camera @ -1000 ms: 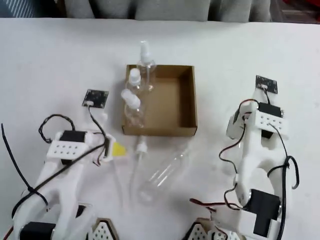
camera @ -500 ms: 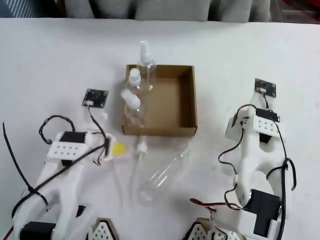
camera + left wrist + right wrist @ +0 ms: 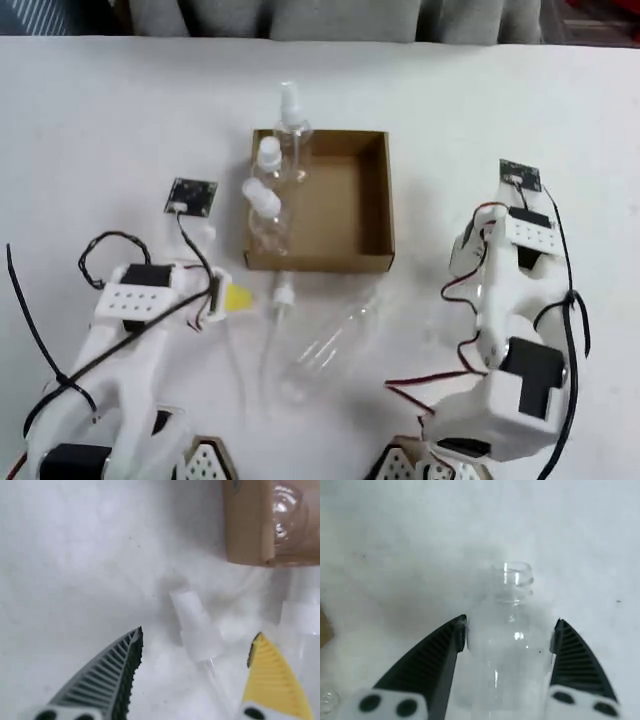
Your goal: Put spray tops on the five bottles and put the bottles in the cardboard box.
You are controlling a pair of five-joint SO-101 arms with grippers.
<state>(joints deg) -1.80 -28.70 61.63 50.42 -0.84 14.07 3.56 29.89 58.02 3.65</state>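
My left gripper [image 3: 197,634] is open low over the table, its grey and yellow fingers either side of a loose white spray top [image 3: 194,625]. A second spray top [image 3: 281,294] lies just in front of the cardboard box [image 3: 372,200]. Three capped clear bottles [image 3: 266,214] lie along the box's left side, the farthest [image 3: 291,128] poking over its back wall. An uncapped bottle [image 3: 335,340] lies in front of the box. My right gripper [image 3: 510,622] is shut on another uncapped clear bottle [image 3: 512,587], its neck pointing past the fingertips; the right arm [image 3: 515,240] stands right of the box.
The box's right half is bare cardboard. Thin dip tubes [image 3: 266,350] trail from the spray tops toward the table's front edge. Black cables loop around both arms. Open white table lies to the far left, far right and behind the box.
The right arm's wrist has shifted toward the back of the table and slightly left, and its elbow has risen. The left arm, bottles and spray tops have stayed put.
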